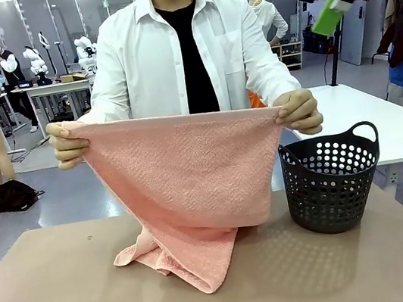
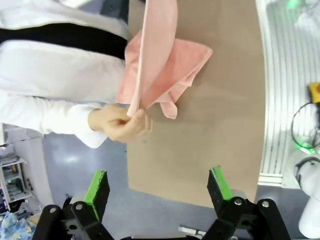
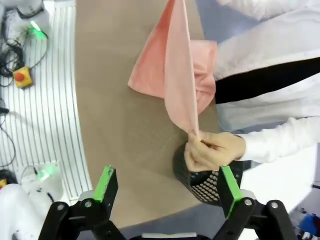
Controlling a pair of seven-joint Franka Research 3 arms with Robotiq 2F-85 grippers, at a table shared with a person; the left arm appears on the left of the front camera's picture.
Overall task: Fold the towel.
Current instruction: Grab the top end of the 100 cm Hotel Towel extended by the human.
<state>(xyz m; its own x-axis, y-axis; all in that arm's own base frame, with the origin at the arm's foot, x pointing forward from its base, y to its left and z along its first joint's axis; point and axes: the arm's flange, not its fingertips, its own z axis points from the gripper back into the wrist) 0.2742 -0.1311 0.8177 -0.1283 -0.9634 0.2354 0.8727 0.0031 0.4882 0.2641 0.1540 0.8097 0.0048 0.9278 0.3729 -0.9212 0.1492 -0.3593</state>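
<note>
The salmon-pink, herringbone-woven towel (image 1: 190, 176) is hanging upright, stretched taut along its top edge, over the far middle of the table (image 1: 56, 296), its lower end lying crumpled there.

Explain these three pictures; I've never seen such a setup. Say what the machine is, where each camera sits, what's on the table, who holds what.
Two robot arms share a brown table with a person. The front picture looks across it from the robot's side. The other two come from cameras on the arms' wrists, looking down past the left gripper and the right gripper; both open and empty. The person's hands hold up a pink towel by its top corners, its lower end resting on the table. A dark perforated basket stands beside it.
</note>
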